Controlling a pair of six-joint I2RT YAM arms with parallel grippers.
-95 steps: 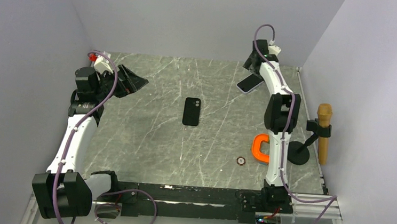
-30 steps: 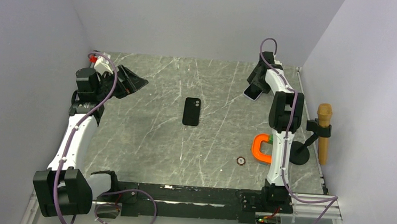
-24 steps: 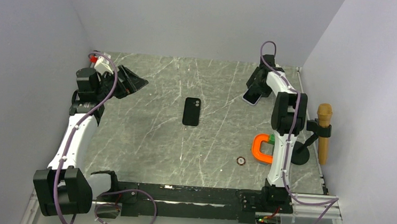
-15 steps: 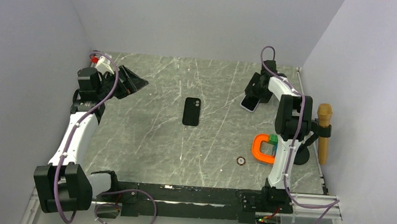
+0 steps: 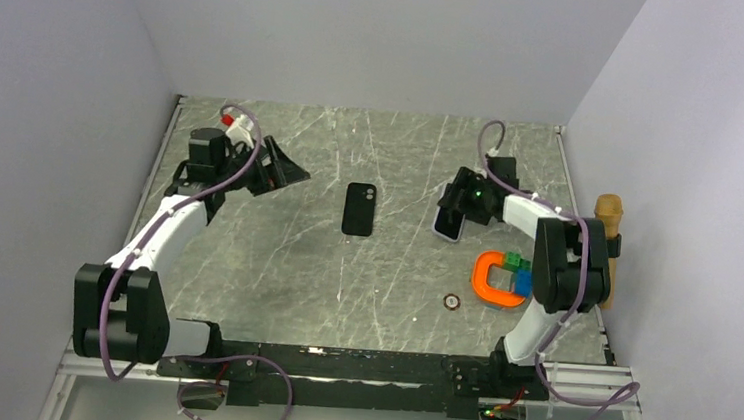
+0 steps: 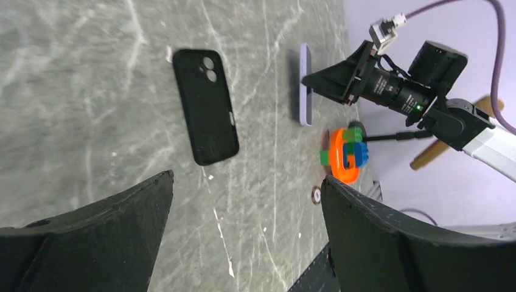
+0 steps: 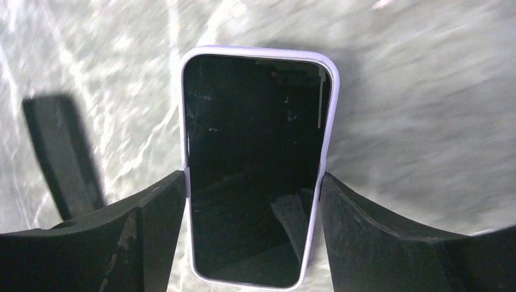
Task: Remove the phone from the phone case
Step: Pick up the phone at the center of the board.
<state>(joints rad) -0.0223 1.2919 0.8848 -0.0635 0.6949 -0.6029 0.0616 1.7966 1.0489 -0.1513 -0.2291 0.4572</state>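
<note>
A black phone case (image 5: 359,209) lies flat at the table's middle, camera cut-out at its far end; it also shows in the left wrist view (image 6: 205,106). My right gripper (image 5: 456,209) is shut on a phone (image 5: 446,226) with a lavender rim and a dark screen, right of the case and apart from it. In the right wrist view the fingers (image 7: 152,231) press the phone (image 7: 255,121) on both long sides. The left wrist view shows the phone (image 6: 305,85) edge-on, low over the table. My left gripper (image 5: 286,173) is open and empty, left of the case.
An orange ring with green and blue bricks (image 5: 498,278) lies right of centre, near the right arm. A small round disc (image 5: 452,301) lies in front of it. A tan microphone on a black stand (image 5: 606,239) stands at the right edge.
The right arm has carried the phone from the back right corner forward and left, toward the case. The left arm has swung right, from the left wall toward the table's middle.
</note>
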